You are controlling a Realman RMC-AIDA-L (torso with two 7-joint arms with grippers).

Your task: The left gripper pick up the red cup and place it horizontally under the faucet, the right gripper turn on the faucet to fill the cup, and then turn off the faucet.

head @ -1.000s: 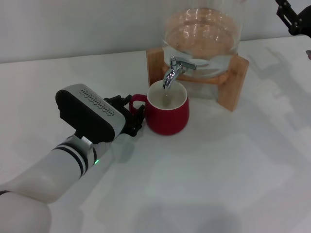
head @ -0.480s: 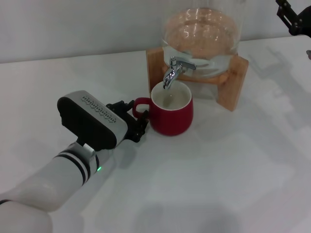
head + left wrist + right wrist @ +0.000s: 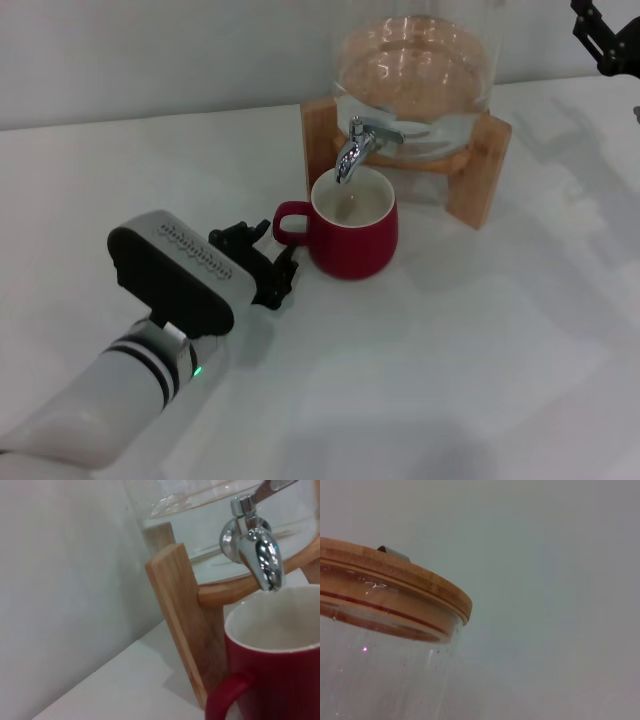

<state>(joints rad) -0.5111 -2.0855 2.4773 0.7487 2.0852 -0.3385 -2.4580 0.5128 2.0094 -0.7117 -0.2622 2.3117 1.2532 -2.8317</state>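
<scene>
Red cup [image 3: 353, 228] stands upright on the desk [image 3: 480, 340] under the faucet [image 3: 356, 146]. Left tool [image 3: 262, 262] — spread, seemingly empty — sits beside its handle; a careless retreat could nudge it off-centre. Right tool [image 3: 603, 35] waits far off.

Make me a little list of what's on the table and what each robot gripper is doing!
cup: glossy red mug, white inside, upright under the spout
faucet: shiny chrome spigot on a clear glass dispenser in a wooden stand
left gripper: open, beside the mug's handle, not touching
right gripper: up at the far right, away from the faucet
</scene>
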